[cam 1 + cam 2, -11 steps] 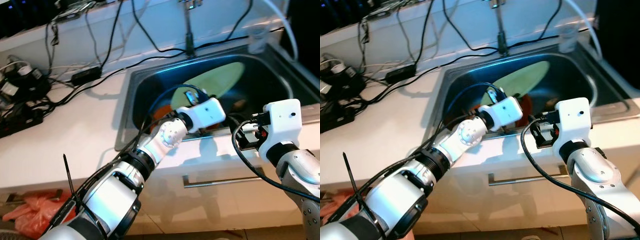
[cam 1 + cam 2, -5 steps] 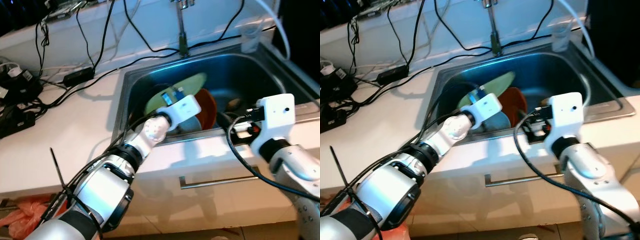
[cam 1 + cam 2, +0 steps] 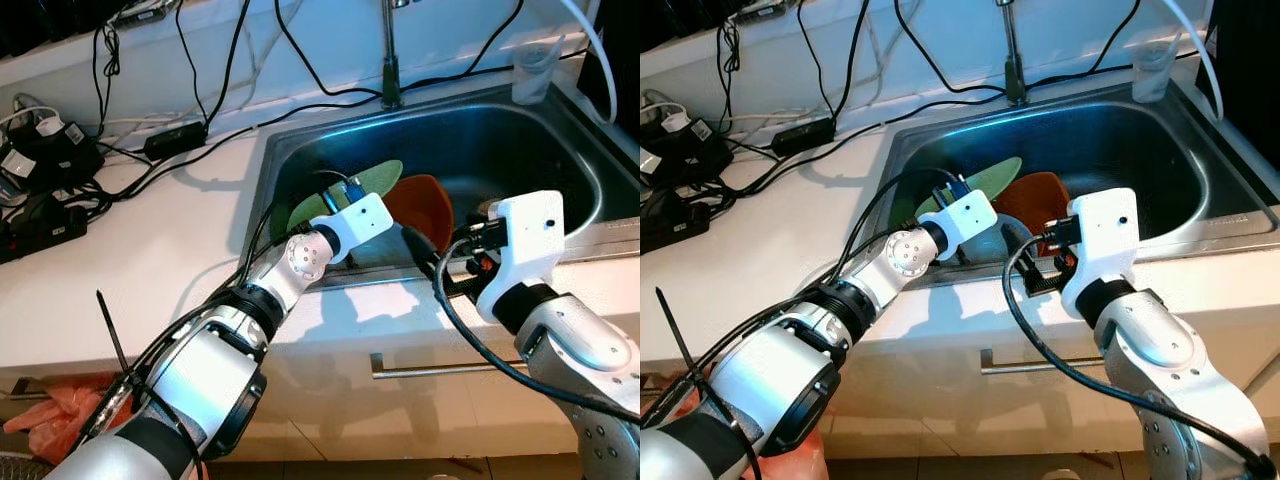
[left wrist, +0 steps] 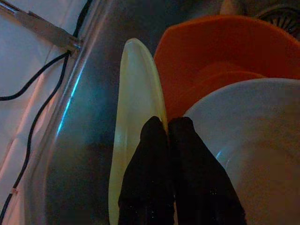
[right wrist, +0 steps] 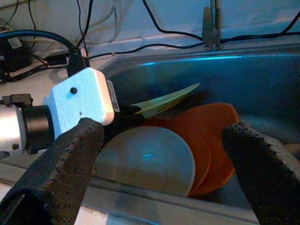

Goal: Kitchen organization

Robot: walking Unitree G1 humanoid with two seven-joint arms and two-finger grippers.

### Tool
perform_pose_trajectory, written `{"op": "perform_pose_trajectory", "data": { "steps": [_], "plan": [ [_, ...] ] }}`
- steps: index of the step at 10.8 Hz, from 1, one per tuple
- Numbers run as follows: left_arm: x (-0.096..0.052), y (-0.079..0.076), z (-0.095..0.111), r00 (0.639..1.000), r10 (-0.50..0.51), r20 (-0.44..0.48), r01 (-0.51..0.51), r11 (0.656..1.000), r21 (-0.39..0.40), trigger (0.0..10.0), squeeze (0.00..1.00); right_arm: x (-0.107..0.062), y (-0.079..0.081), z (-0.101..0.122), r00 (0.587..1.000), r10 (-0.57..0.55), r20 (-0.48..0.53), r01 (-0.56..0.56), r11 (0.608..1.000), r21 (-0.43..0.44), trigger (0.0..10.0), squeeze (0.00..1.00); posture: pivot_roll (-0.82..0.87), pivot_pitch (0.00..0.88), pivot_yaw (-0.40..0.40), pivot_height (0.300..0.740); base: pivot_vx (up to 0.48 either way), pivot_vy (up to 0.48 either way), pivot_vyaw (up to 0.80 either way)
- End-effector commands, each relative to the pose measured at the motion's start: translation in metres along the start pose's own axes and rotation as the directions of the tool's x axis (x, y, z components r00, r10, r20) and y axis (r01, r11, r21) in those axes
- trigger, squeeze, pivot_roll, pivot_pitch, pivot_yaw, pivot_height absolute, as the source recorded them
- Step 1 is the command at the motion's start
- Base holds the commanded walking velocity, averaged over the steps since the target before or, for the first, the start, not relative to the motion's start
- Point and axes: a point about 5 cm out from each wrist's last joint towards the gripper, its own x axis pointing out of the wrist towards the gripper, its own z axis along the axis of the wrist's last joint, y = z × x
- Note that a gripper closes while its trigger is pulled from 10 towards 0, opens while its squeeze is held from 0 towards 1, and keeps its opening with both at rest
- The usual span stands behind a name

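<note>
Four plates: left end effector [image 4: 168, 129] pinches the green plate [image 4: 133, 117]; right end effector [image 5: 161, 164] spread.

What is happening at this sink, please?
The robot is sorting dishes in the sink. Its left gripper is shut on the rim of a green plate, held tilted on edge. Beside it lean an orange plate and a white plate. The right gripper hangs open at the front of the sink, facing the dishes and holding nothing.
</note>
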Motion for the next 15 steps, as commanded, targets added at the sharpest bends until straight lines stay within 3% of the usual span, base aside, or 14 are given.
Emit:
{"op": "perform_pose_trajectory", "data": {
  "steps": [1, 2, 3, 11, 13, 15],
  "plan": [
    [-0.005, 0.000, -0.018, 0.997, -0.025, -0.078, 0.024, 1.000, -0.013, 10.0, 0.00, 0.000, 0.009, 0.000, 0.999, 0.041, -0.002, -0.041, 0.999, 0.009, 10.0, 0.00, -0.36, 0.000, 0.257, 0.740, 0.000, 0.000, 0.00],
    [-0.005, 0.000, -0.018, 0.996, -0.035, -0.079, 0.033, 0.999, -0.031, 10.0, 0.23, 0.000, 0.010, 0.000, 0.999, 0.050, -0.008, -0.050, 0.999, 0.010, 10.0, 0.00, -0.36, 0.000, 0.258, 0.740, 0.000, 0.000, 0.00],
    [-0.005, 0.000, -0.018, 0.996, -0.033, -0.080, 0.029, 0.999, -0.042, 10.0, 1.00, -0.001, 0.011, -0.001, 0.998, 0.054, -0.012, -0.054, 0.998, 0.012, 10.0, 0.00, -0.36, 0.000, 0.257, 0.740, 0.000, 0.000, 0.00],
    [-0.009, 0.005, -0.025, 0.996, -0.019, -0.082, 0.008, 0.990, -0.139, 10.0, 1.00, 0.003, 0.012, -0.004, 0.996, 0.083, -0.032, -0.083, 0.997, 0.007, 10.0, 0.00, -0.33, 0.000, 0.234, 0.740, 0.000, 0.000, 0.00],
    [-0.012, 0.012, -0.028, 0.998, 0.038, -0.053, -0.051, 0.960, -0.275, 10.0, 1.00, 0.008, 0.012, -0.005, 0.994, 0.102, -0.035, -0.102, 0.995, 0.001, 10.0, 0.00, -0.30, 0.000, 0.218, 0.740, 0.000, 0.000, 0.00],
    [-0.017, 0.026, -0.028, 0.989, 0.145, 0.007, -0.126, 0.881, -0.456, 10.0, 1.00, 0.014, 0.012, -0.005, 0.992, 0.122, -0.035, -0.122, 0.993, -0.006, 10.0, 0.00, -0.27, 0.000, 0.199, 0.740, 0.000, 0.000, 0.00]
  ]
}}
